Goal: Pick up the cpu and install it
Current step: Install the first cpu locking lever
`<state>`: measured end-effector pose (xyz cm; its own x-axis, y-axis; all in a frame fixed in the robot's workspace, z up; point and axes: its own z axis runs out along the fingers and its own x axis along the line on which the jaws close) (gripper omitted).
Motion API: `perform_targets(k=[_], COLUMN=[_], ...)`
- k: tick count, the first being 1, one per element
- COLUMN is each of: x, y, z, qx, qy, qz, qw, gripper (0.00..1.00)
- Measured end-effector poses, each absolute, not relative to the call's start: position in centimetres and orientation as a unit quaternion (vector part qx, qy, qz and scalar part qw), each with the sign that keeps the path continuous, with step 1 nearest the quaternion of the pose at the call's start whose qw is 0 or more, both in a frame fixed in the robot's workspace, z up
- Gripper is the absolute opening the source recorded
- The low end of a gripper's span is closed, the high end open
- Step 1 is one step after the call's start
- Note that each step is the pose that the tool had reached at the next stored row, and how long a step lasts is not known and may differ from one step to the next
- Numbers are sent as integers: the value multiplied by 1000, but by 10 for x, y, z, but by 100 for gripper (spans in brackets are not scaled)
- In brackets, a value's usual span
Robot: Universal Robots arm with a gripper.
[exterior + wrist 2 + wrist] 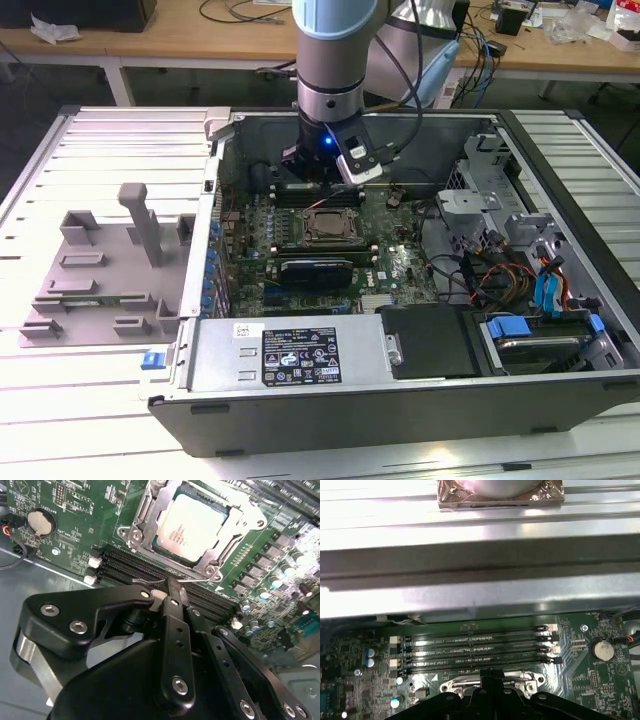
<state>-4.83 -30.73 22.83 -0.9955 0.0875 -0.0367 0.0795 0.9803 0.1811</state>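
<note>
A slatted white table carries an open computer case, with wooden benches behind and a grey plastic tray lying on the slats towards the exterior view's left. Inside the case lies a green circuit board. The cpu, a pale silver square, sits flat in its socket, ringed by a metal frame in the second wrist view. The arm reaches down into the case, and its black gripper hangs over the dark memory slots just beside the socket. Its fingers are drawn together with nothing between them, and they touch neither chip nor board.
</note>
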Motion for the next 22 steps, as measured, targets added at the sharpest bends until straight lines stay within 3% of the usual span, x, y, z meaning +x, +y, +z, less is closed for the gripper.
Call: perform_targets(k=[12,22], x=[-42,-42], y=[-302,-302], z=[220,209], qx=[61,138], qy=[994,987], qz=[90,79], qw=[24,31], gripper=[11,11])
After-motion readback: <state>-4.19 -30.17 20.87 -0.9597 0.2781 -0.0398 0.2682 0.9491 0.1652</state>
